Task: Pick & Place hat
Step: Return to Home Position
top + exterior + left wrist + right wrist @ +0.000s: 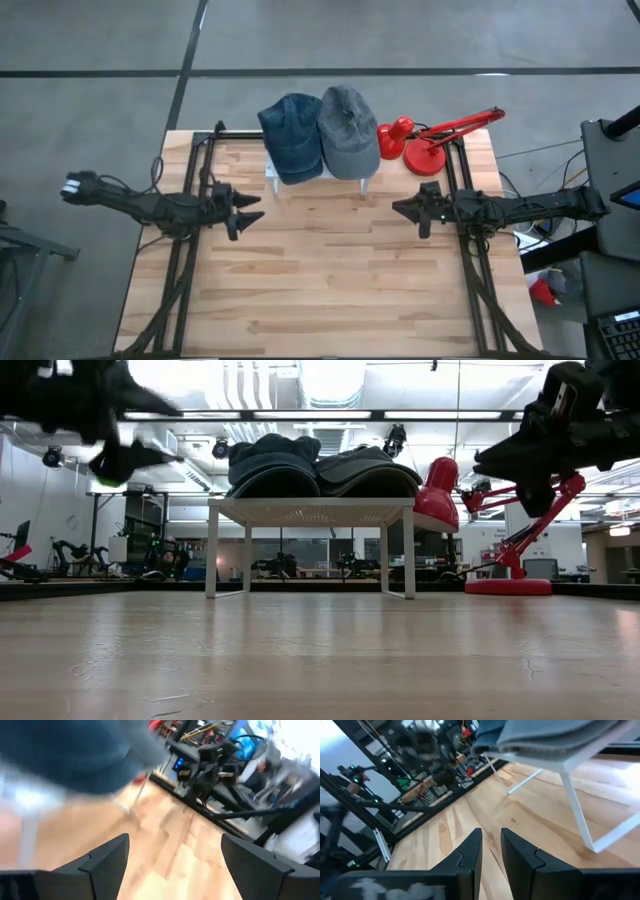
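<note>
A blue denim cap and a grey cap lie side by side, crowns up, on a small white stand at the table's far middle. Both also show in the low view, the blue cap and the grey cap. My left gripper hovers above the table to the near left of the stand, open wide and empty, as the left wrist view shows. My right gripper hovers to the near right of the stand, its fingers a narrow gap apart and empty, as the right wrist view shows.
A red desk lamp stands at the far right, beside the grey cap. Dark frame rails run along the left and right sides of the wooden table. Bare wood lies between the arms and toward the near edge.
</note>
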`<state>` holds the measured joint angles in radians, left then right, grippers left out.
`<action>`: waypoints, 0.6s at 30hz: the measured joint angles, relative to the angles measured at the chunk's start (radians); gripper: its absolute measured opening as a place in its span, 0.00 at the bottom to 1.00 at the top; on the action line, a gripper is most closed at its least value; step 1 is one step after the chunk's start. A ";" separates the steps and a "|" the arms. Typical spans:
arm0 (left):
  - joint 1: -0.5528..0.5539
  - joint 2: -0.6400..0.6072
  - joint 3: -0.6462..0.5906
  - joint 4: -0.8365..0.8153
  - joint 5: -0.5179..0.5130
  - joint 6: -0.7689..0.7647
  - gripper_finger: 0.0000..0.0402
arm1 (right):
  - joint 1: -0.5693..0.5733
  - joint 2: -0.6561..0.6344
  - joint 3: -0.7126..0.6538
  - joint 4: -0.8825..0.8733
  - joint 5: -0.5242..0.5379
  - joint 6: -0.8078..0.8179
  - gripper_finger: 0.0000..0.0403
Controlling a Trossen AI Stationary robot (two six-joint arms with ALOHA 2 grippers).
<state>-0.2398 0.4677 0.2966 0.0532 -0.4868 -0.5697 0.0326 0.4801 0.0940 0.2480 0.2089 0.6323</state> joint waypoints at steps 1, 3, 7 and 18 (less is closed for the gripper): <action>0.000 -0.021 -0.035 0.003 0.007 -0.074 0.79 | 0.000 0.000 0.000 0.012 -0.001 0.000 0.17; 0.000 -0.058 -0.102 0.048 0.028 -0.089 0.79 | 0.000 0.000 0.000 0.033 -0.005 -0.005 0.17; 0.000 -0.121 -0.230 0.281 0.154 0.101 0.79 | -0.001 -0.011 0.000 0.045 -0.041 -0.033 0.17; 0.004 -0.280 -0.285 0.202 0.232 0.251 0.79 | -0.025 -0.210 0.000 -0.044 -0.135 -0.098 0.17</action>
<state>-0.2359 0.1877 0.0119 0.2554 -0.2546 -0.3185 0.0074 0.2700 0.0937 0.2039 0.0743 0.5342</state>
